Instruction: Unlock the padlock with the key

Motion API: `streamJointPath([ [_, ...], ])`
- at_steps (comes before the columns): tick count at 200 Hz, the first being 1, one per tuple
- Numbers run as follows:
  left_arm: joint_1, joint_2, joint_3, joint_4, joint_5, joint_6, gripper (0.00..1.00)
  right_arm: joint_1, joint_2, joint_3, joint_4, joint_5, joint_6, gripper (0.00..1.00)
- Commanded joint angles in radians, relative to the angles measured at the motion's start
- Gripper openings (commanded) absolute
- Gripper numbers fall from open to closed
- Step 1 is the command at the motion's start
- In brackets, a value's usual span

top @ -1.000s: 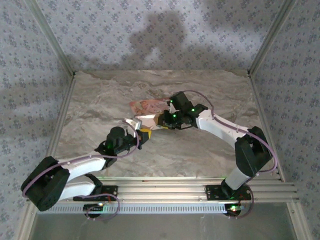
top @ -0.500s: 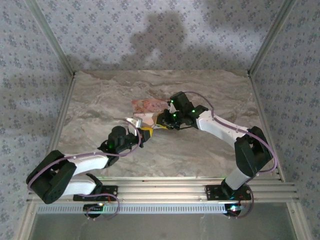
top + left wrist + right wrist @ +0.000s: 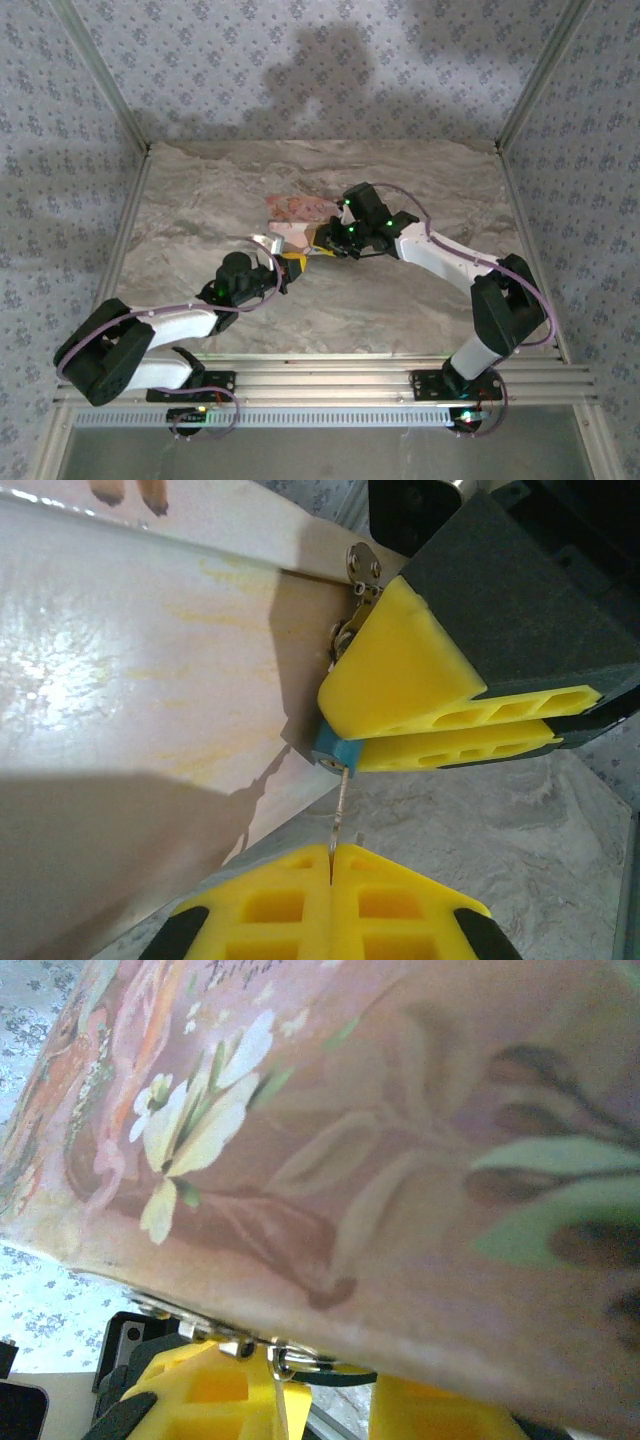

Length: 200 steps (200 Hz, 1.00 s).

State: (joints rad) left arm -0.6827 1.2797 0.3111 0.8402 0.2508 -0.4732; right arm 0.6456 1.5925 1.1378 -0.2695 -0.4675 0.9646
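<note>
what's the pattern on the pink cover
The pink printed cover bears a floral print: white flowers and green leaves, clearest in the right wrist view.

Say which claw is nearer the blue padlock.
Right. The right claw grips the padlock itself; the left claw is a short way off, pinching the key that reaches toward it.

High behind the arms point(image 3: 440, 255), one camera looks down over the desk point(image 3: 200, 210); two wrist cameras crowd the same flowered box point(image 3: 290, 208).

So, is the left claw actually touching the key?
Touching. The left wrist view shows the left claw pinched shut on the thin key, just below the blue padlock.
</note>
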Motion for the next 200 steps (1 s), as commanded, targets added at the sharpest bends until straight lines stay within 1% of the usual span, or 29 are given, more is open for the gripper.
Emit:
streamJointPath([
  [1, 0.002, 0.015, 0.006, 0.075, 0.028, -0.013, 0.0, -0.003, -0.055, 0.0, 0.071, -0.043, 0.014, 0.0],
  [57, 0.007, 0.036, 0.005, 0.088, 0.019, -0.028, 0.0, -0.005, -0.066, -0.005, 0.078, -0.049, 0.02, 0.0],
  [117, 0.024, 0.049, -0.027, 0.141, 0.019, -0.056, 0.0, -0.012, -0.072, -0.017, 0.086, -0.044, 0.027, 0.0],
  [200, 0.024, 0.071, -0.025, 0.153, 0.023, -0.056, 0.0, -0.014, -0.071, -0.015, 0.093, -0.047, 0.03, 0.0],
])
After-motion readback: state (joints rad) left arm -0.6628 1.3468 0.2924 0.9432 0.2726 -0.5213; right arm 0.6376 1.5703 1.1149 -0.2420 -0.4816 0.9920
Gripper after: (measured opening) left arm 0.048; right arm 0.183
